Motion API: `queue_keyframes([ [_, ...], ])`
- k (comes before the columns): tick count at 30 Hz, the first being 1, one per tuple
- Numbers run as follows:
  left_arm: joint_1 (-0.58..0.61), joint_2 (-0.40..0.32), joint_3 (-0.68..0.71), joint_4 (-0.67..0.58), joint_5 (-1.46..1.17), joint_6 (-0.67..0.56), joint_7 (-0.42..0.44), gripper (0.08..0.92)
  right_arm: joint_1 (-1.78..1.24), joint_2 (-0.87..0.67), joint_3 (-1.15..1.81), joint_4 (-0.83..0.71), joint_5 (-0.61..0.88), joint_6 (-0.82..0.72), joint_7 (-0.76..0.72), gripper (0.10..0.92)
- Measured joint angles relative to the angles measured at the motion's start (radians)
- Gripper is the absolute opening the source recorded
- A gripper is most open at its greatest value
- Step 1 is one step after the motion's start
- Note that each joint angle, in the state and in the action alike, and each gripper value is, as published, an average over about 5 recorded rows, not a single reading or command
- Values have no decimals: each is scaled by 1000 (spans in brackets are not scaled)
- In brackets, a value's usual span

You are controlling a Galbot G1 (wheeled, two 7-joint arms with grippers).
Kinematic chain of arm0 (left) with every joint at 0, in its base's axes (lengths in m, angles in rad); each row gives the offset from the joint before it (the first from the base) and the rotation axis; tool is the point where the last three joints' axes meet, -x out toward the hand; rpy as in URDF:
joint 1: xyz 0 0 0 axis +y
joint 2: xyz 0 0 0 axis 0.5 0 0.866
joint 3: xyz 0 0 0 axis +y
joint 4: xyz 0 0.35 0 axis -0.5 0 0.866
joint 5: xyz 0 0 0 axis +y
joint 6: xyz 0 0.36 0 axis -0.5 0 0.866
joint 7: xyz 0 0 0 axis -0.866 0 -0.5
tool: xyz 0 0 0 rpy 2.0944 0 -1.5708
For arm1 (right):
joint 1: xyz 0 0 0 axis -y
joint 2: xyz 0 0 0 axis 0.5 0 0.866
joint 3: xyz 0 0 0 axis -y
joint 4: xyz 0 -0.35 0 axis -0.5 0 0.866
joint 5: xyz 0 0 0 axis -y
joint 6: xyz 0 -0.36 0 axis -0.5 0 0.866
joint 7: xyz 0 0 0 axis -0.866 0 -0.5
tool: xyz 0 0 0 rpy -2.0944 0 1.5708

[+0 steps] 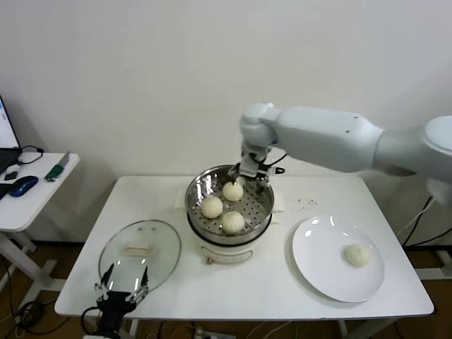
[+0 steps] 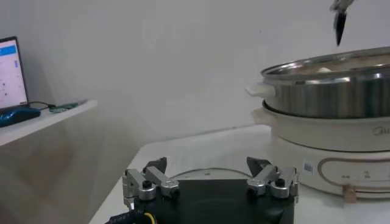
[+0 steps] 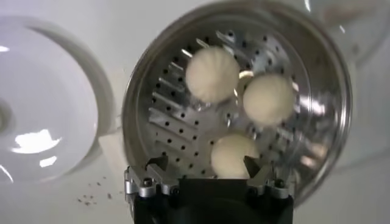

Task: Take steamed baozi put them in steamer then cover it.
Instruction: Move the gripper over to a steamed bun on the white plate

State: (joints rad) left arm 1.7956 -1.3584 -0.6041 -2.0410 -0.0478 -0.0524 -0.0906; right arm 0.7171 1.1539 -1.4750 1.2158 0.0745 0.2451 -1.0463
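Head view: we see the right gripper over the far rim of the steamer, jaws spread wide, holding nothing, just above the rearmost bun. The steamer sits mid-surface on its white pot base; inside are three steamed baozi, smooth, round, cream-white, close together on the perforated floor. A fourth bun lies alone on the white plate, to the steamer's right. The cover, clear glass w/ metal rim and cream handle, lies flat on the surface to the steamer's left. The left gripper is parked at the near edge of the surface, by the cover's near rim, jaws wide apart, empty.

Left wrist view: we see the left gripper's jaws fully apart, nothing btwn them, the cover's rim just beyond. The steamer stands further off on the pot base; a bun top barely shows above its rim. A side desk w/ a laptop is off to one side.

Right wrist view: we look straight down into the steamer. The right gripper's jaws stand wide open either side of the nearest bun, not gripping it; whether they touch it we can't tell. Two more buns sit close together beyond it. The plate shows beside the steamer.
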Motion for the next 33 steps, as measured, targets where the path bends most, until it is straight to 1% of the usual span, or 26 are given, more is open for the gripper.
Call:
queue_keyframes([
  [7,-4,-1,0,0,-3,0,2,823,10,-181,-57,49,163,-236,112,823],
  [13,3,-5,7,-16,-9,13,3,823,-66,-328,-36,71,207,-359,136,823],
  [17,5,-12,11,-34,-10,22,2,823,-134,-406,-5,74,196,-404,132,823],
  [23,10,-18,12,-53,-23,36,4,823,-239,-492,54,73,131,-429,91,823],
  [33,17,-28,10,-56,-45,46,4,823,-380,-559,142,36,36,-425,0,823],
])
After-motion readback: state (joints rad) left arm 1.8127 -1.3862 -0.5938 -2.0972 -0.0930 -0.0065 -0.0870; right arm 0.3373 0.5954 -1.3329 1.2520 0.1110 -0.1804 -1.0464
